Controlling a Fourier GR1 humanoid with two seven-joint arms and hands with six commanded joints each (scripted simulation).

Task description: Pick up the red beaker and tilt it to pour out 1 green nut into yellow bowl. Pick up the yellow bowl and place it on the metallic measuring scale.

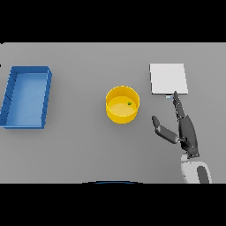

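Your right hand hovers released, fingers straight and thumb spread, its fingertips pointing at the near edge of the metallic scale. Left of it, apart, the yellow bowl stands on the bench with one green nut inside. Pouring looks finished; the red beaker is out of sight. Next, reach left, grasp the bowl and carry it onto the scale. A blue tray lies far left.
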